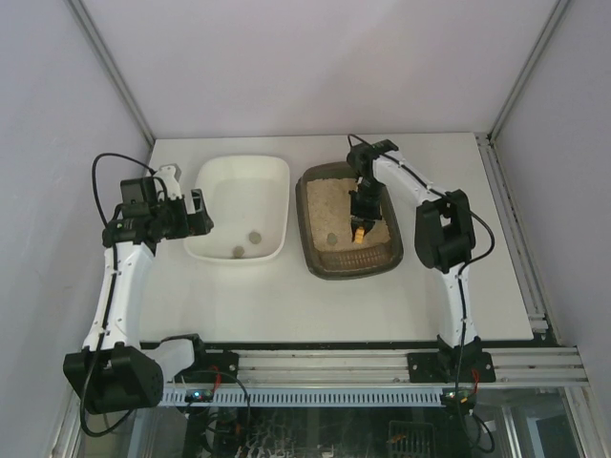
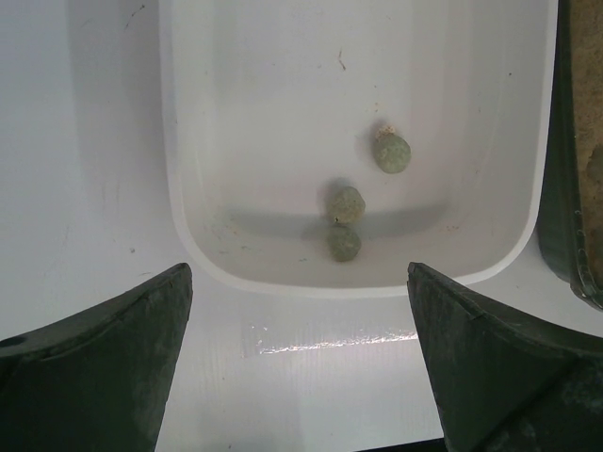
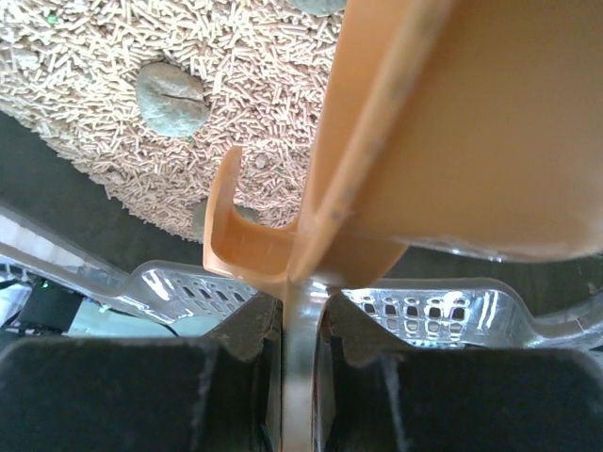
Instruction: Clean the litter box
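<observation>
Three clumps sit in the white tray just ahead of our left gripper, fingers wide apart. Our right gripper is clamped on the orange scoop, litter box right under its fingertips, another lump just beyond.

Dark brown-olive litter box; tan pellet-textured litter; white tray; grey-green lumps; orange scoop; white table.

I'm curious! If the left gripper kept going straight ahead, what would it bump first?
Probably the near rim of the white rectangular plastic tray, straight ahead of the open left gripper. Depth is unclear, so it might pass just over it.
</observation>
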Tool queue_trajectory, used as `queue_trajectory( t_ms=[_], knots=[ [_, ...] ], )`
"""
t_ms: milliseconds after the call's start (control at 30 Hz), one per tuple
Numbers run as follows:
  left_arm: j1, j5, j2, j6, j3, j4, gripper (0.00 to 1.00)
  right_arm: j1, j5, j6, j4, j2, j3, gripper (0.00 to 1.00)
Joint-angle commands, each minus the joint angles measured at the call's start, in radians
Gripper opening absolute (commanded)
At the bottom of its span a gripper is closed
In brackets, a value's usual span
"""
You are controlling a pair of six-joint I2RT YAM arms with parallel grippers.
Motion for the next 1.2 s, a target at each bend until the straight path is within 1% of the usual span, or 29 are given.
queue_trajectory(
  t_ms=[0, 100, 333, 400, 533, 733, 933, 1167],
  knots=[
    [-0.006, 0.01, 0.017, -0.014, 0.011, 0.028, 1.0, -0.03, -0.198, -0.07, 0.253, -0.043, -0.125, 0.0],
    [-0.006, 0.006, 0.024, -0.008, 0.012, 0.028, 1.0, -0.063, -0.31, -0.068, 0.393, -0.094, -0.219, 0.0],
    [-0.007, 0.001, 0.03, -0.006, 0.006, 0.033, 1.0, -0.106, -0.428, -0.094, 0.625, -0.188, -0.402, 0.0],
    [-0.006, -0.001, 0.03, -0.002, 0.002, 0.033, 1.0, -0.118, -0.456, -0.091, 0.669, -0.201, -0.445, 0.0],
    [-0.006, -0.002, 0.032, 0.005, -0.008, 0.034, 1.0, -0.129, -0.494, -0.082, 0.718, -0.196, -0.475, 0.0],
    [-0.006, -0.003, 0.035, 0.009, -0.016, 0.03, 1.0, -0.132, -0.505, -0.038, 0.85, -0.241, -0.562, 0.0],
    [-0.007, -0.006, 0.03, 0.019, -0.008, 0.017, 1.0, -0.138, -0.471, 0.012, 0.913, -0.368, -0.69, 0.0],
    [-0.007, -0.013, 0.022, 0.022, -0.024, 0.005, 1.0, -0.136, -0.451, 0.024, 0.912, -0.503, -0.785, 0.0]
  ],
)
